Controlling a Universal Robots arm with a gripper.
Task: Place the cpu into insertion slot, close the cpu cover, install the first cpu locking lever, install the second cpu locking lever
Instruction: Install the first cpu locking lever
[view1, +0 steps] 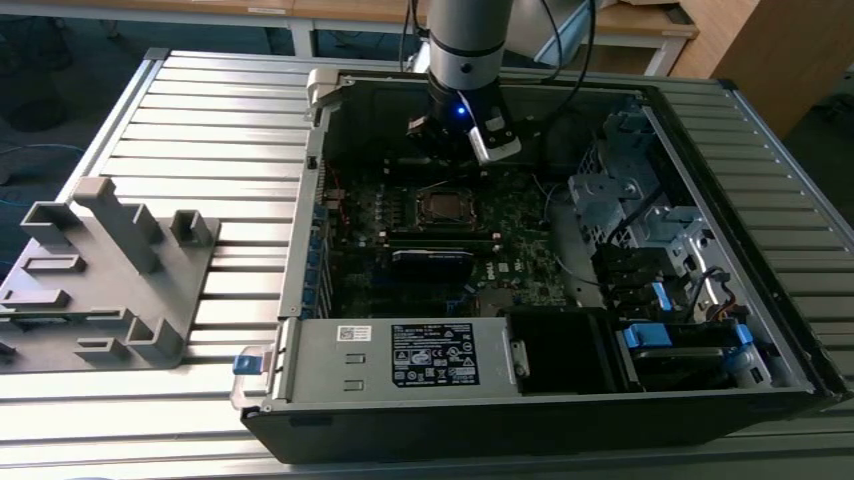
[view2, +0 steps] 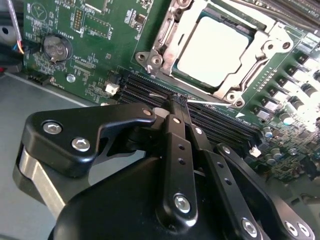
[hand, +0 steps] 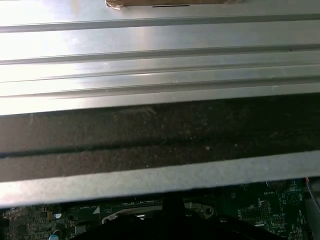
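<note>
The cpu (view2: 212, 50) lies flat in the insertion slot (view2: 150, 59), its dull silver top facing up. The silver cpu cover (view2: 264, 46) is folded down around it, framing the chip. A thin metal lever (view2: 163, 36) runs along one side of the socket. My gripper (view2: 175, 102) hovers over the black memory slots (view2: 210, 120) beside the socket, its black fingers shut with nothing between them. In the exterior view the gripper (view1: 443, 150) hangs just behind the cpu (view1: 445, 207) inside the open computer case (view1: 300, 330).
The case lies on a ribbed metal table (view1: 200, 110). A grey plastic fixture (view1: 114, 270) stands at the exterior view's left. Drive cages and cables (view1: 641, 230) fill the case's right side. A coin battery (view2: 55, 47) sits on the green board. The case wall (hand: 160, 135) is close to the wrist.
</note>
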